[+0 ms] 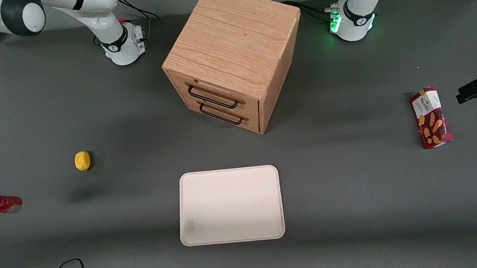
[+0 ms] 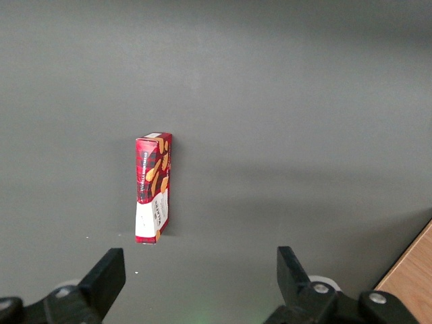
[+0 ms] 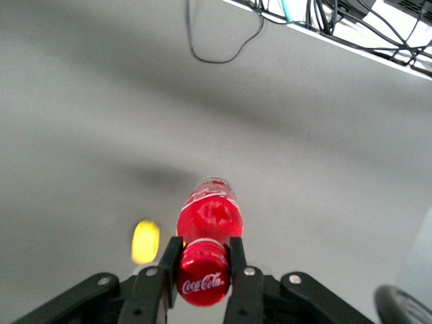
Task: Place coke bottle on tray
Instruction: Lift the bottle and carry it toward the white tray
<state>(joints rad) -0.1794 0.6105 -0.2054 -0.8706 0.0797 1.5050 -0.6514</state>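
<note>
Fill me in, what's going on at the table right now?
The gripper is shut on the coke bottle, holding it in the air at the working arm's end of the table, with the lemon on the table nearby. The tray lies bare in front of the wooden drawer cabinet, so the placing is not yet done.

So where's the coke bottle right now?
The coke bottle is clamped in the gripper, held above the table at the working arm's end, beside the lemon and well short of the tray.
</note>
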